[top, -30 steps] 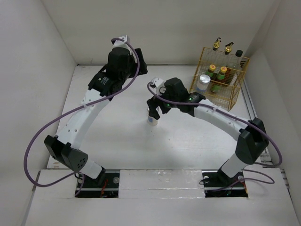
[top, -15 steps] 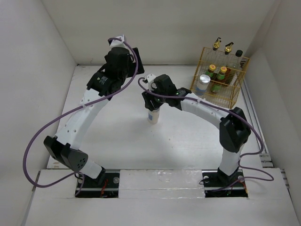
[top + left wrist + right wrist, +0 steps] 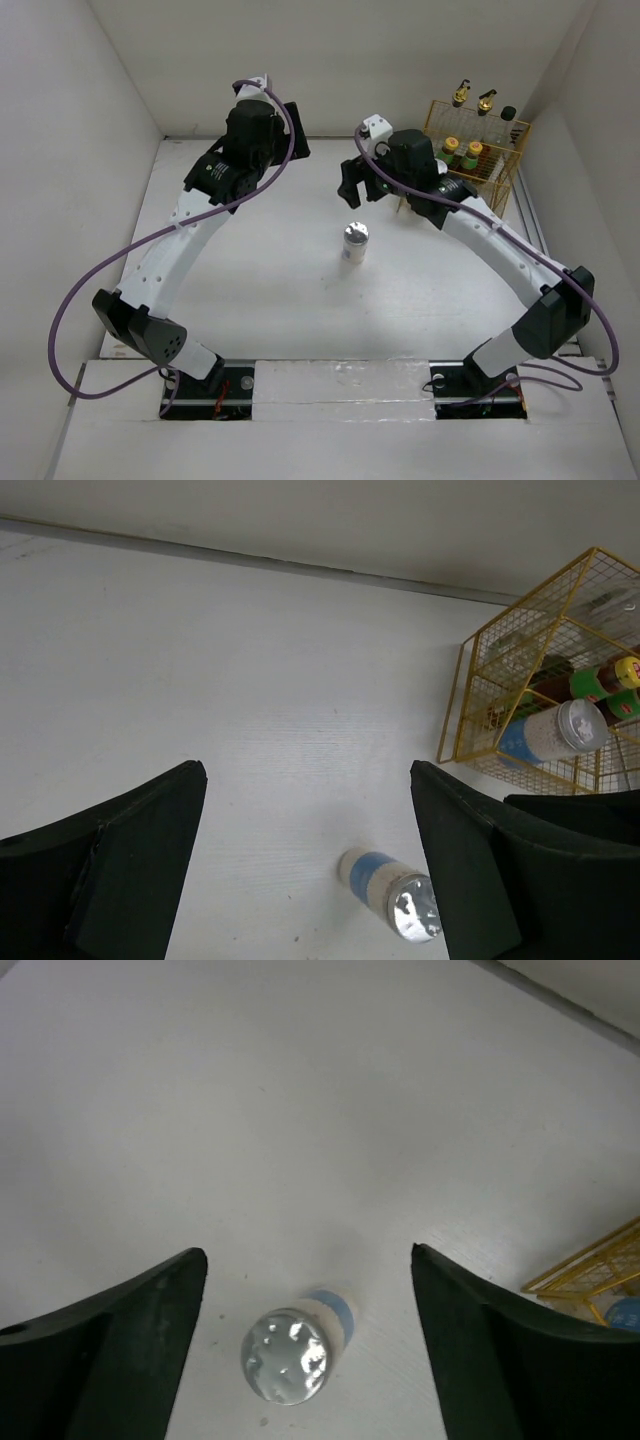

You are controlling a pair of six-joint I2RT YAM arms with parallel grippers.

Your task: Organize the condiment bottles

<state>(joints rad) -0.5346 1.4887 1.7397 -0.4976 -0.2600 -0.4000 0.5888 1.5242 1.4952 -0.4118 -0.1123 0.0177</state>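
One shaker [image 3: 355, 243] stands upright on the table [image 3: 250, 270], silver lid up, below the right hand [image 3: 307, 1253] and in line with the gap between its fingers, touching neither. That hand is released, jaws wide, with nothing in it. Standing alone on bare table, the shaker leaves room on every side for fingers to close round its body, which probably explains why it sits there and not against anything.

The rack [image 3: 497, 190] stands to that hand's right, close to its arm. It holds a second shaker [image 3: 555, 735], two sauce bottles [image 3: 462, 152] side by side at the front, and three tall bottles [image 3: 486, 100] at the back, two with gold-looking tops and one black-capped. So I count two shakers, two sauce bottles, three tall bottles and one rack; only the one shaker is outside it.

The left hand [image 3: 307, 770] is released too and empty, held high with the lone shaker below it, seemingly keeping clear of the right arm's path.
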